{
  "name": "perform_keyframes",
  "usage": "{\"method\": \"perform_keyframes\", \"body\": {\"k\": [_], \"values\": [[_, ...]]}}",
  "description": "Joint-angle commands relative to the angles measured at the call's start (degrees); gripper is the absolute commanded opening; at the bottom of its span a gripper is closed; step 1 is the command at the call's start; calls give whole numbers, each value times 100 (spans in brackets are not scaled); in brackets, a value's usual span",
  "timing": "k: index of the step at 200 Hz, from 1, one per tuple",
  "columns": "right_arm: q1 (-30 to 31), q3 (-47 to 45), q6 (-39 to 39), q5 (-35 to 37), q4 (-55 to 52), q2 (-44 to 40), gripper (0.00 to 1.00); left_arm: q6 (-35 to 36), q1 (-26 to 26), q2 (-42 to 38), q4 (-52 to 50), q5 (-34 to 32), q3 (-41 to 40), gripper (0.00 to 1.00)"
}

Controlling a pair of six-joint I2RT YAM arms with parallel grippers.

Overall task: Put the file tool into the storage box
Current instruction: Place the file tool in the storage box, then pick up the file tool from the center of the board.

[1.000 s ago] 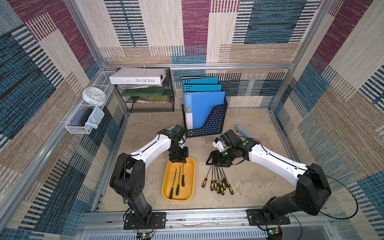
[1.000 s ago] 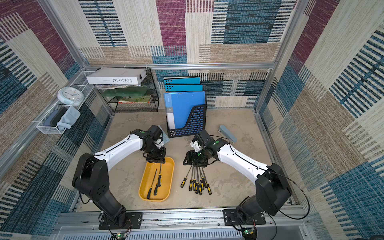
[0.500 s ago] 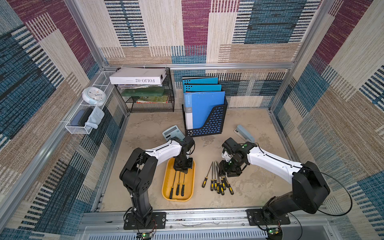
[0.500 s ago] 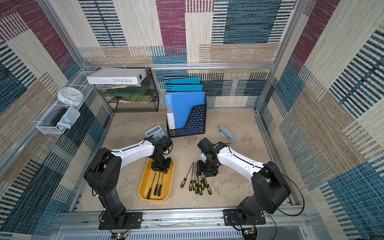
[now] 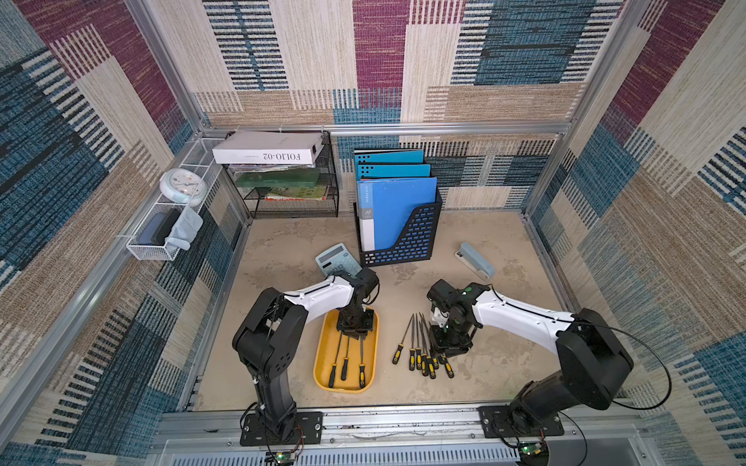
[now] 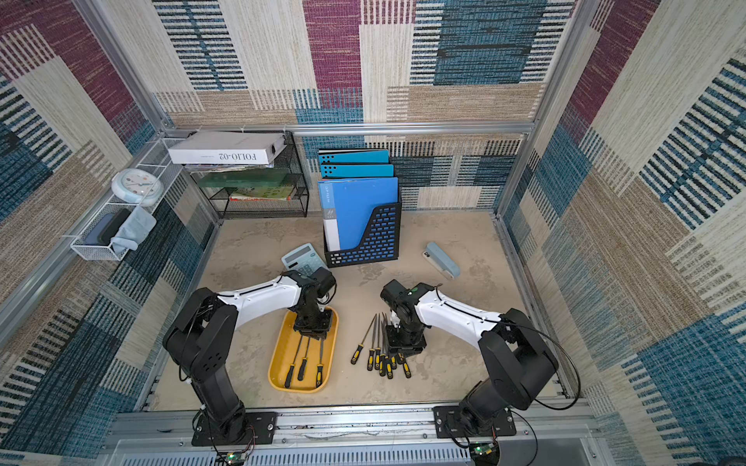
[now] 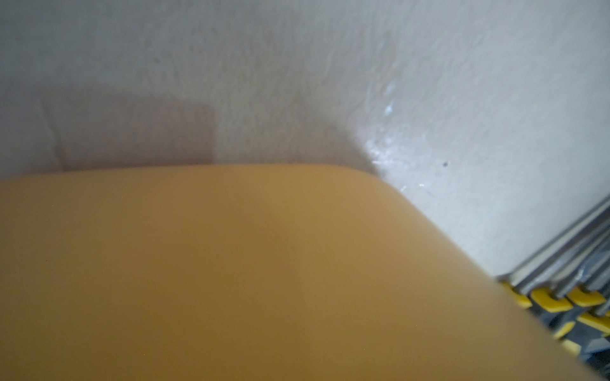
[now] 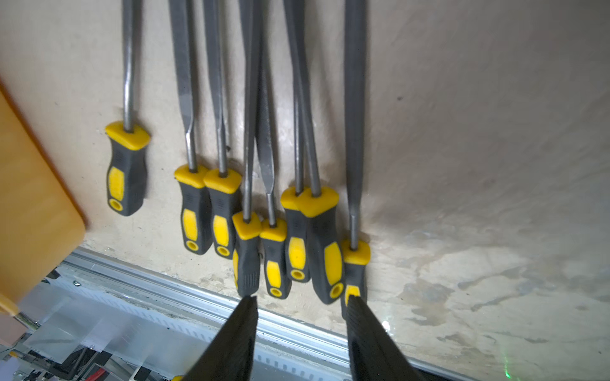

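Note:
The storage box [image 5: 323, 363] [image 6: 282, 363] is an orange-yellow tray on the table, and three black-and-yellow file tools [image 5: 346, 357] [image 6: 302, 361] lie lengthwise in it. My left gripper [image 5: 354, 329] [image 6: 314, 327] points down at the tray's far end, over the files' metal tips. Its fingers are hidden, and the left wrist view shows the blurred tray [image 7: 231, 280], the table and some of the files beside it. Several more files [image 5: 422, 351] [image 8: 274, 198] lie in a row right of the tray. My right gripper [image 5: 448, 347] [image 8: 302, 298] hangs over their handles, open, holding nothing.
A calculator [image 5: 337, 260], a black folder holder [image 5: 397, 226] with blue folders and a stapler [image 5: 476, 260] stand farther back. A wire rack [image 5: 282, 177] fills the back left corner. The metal front rail [image 8: 165, 297] runs just past the file handles.
A third file now lies in the tray, and my left gripper has sunk to the tray's far end. My right gripper has moved from the files' tips to their handles, its jaws narrower.

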Motion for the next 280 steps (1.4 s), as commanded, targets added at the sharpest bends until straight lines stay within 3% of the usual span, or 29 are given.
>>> {"method": "perform_keyframes", "body": {"k": [1,115,208,244,280], "values": [[20,-37,-57,124,62,101,46,-55,5,-170,-154,120,-3,25],[47,173,-452,615,64,588,26,-109,5,-857,-881,225,830,27],[84,457,-506,725,-357,133,16,22,32,-918,-1187,195,1368,27],[83,748,-431,444,-448,-455,16,-160,32,-1062,-1105,816,1579,33],[149,919,-232,-34,-5,-827,15,-1121,25,-1238,-62,1866,1566,40]]}}
